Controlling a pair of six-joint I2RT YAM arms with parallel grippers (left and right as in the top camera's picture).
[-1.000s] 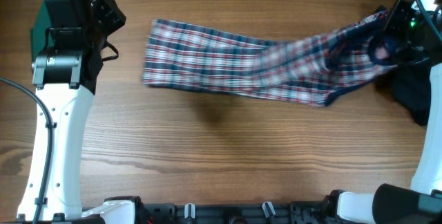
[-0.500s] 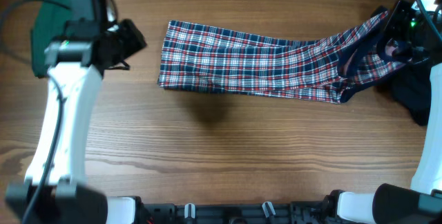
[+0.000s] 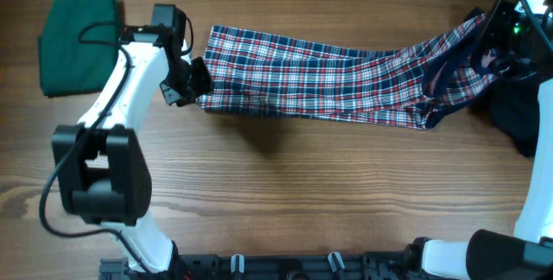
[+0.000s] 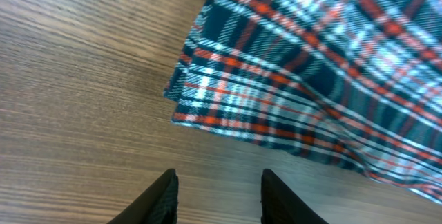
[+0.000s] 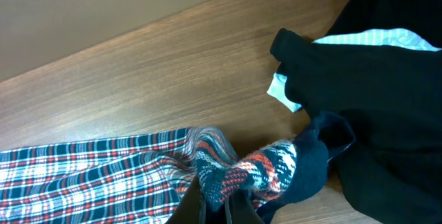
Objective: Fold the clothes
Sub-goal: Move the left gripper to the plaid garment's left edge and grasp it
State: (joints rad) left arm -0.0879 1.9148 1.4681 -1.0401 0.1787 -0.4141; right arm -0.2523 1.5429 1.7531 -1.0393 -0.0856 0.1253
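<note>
Red plaid dress, pinched by right end effector

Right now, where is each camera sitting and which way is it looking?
Overhead: above the table, looking straight down; shows both arms, the plaid dress and a green garment.
Left wrist: on the left arm, looking down past the open left gripper at the dress's corner.
Right wrist: on the right arm, looking past the right gripper, shut on the dress, toward a black garment.
Shared: all three show the plaid dress.
</note>
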